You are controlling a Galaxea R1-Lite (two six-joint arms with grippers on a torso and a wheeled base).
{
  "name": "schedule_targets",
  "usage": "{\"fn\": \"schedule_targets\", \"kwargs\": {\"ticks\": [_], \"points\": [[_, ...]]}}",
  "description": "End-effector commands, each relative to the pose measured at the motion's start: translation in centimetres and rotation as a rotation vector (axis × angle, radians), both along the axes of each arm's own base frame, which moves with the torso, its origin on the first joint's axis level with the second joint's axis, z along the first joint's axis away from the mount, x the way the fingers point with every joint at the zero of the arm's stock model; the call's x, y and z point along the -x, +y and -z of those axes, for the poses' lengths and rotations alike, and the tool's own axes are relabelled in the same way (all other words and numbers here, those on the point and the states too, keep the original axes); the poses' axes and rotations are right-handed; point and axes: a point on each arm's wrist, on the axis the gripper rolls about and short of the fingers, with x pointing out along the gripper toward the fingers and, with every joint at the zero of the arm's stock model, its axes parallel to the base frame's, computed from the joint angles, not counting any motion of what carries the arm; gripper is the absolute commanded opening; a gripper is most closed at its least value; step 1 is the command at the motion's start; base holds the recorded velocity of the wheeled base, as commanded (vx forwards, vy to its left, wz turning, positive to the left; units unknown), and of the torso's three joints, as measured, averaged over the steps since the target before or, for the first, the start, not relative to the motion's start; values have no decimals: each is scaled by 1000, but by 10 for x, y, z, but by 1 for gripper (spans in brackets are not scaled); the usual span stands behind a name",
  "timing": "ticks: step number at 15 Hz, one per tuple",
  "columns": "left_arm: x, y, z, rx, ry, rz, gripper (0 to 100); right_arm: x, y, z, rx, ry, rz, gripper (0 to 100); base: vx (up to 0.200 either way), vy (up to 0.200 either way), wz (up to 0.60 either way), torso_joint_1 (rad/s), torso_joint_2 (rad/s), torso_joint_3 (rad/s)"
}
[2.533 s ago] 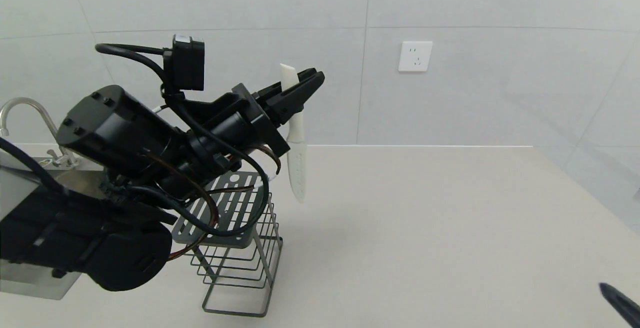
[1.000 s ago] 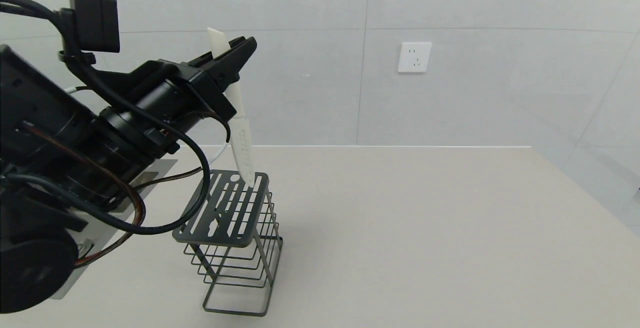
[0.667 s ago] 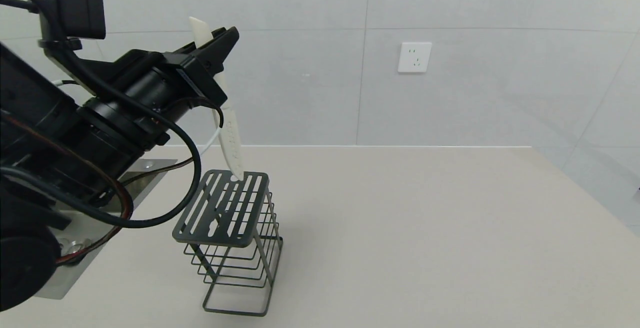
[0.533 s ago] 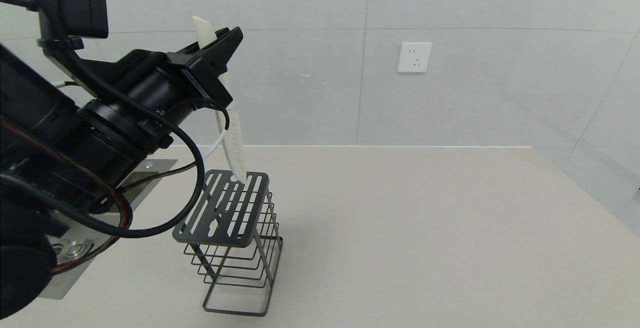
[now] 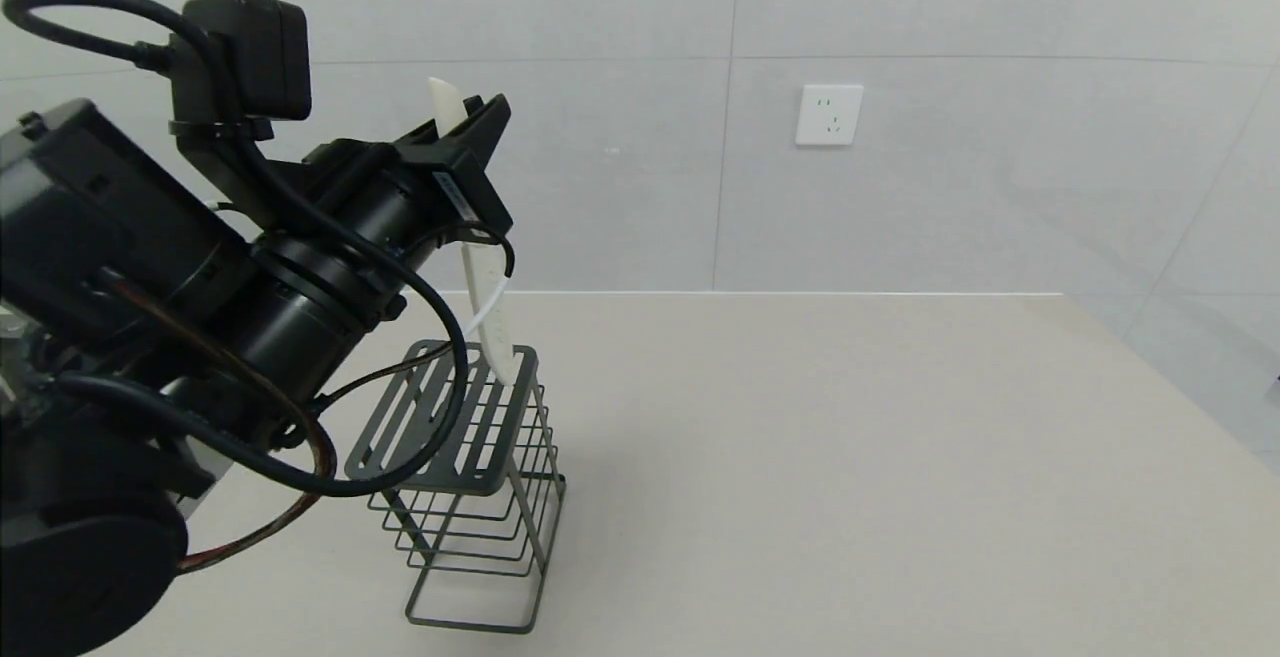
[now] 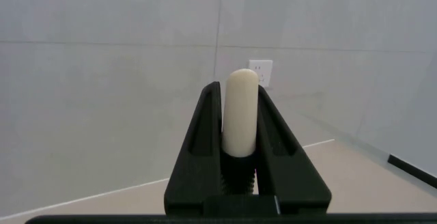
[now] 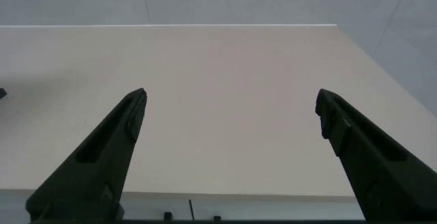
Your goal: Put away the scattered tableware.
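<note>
My left gripper (image 5: 488, 115) is shut on the handle of a white knife (image 5: 490, 317), which hangs nearly upright with the blade down. The blade tip meets the back right part of the slotted top of a dark wire knife rack (image 5: 470, 437) standing on the counter; whether it has entered a slot I cannot tell. In the left wrist view the rounded end of the knife handle (image 6: 242, 111) sticks up between the black fingers (image 6: 205, 128). My right gripper (image 7: 231, 102) is open over bare counter, with nothing between its fingers.
The beige countertop (image 5: 850, 457) spreads wide to the right of the rack. A tiled wall with a white socket (image 5: 830, 114) closes off the back. The counter's right edge (image 5: 1180, 387) runs diagonally at the far right.
The left arm carried the knife from beside the rack leftward over its top, then shifted slightly right and down. The blade tip now sits lower, at the rack's back right slots.
</note>
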Motion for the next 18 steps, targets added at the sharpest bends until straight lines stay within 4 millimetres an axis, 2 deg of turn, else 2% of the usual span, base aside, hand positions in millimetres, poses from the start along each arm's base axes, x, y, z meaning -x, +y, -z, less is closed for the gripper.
{"fn": "schedule_targets", "kwargs": {"ticks": [1, 5, 8, 11, 18], "points": [[-14, -10, 16, -12, 23, -27, 0, 0, 0, 0, -1, 2, 0, 100, 0, 0, 0, 0, 0, 0], [-20, -10, 18, -10, 33, -131, 0, 0, 0, 0, 1, 0, 1, 100, 0, 0, 0, 0, 0, 0], [-26, -14, 13, -8, 10, -149, 0, 0, 0, 0, -1, 0, 1, 100, 0, 0, 0, 0, 0, 0], [-29, -14, 17, -34, 11, -164, 0, 0, 0, 0, 1, 0, 1, 100, 0, 0, 0, 0, 0, 0], [-25, -10, 21, -41, 14, -167, 0, 0, 0, 0, 1, 0, 3, 100, 0, 0, 0, 0, 0, 0]]}}
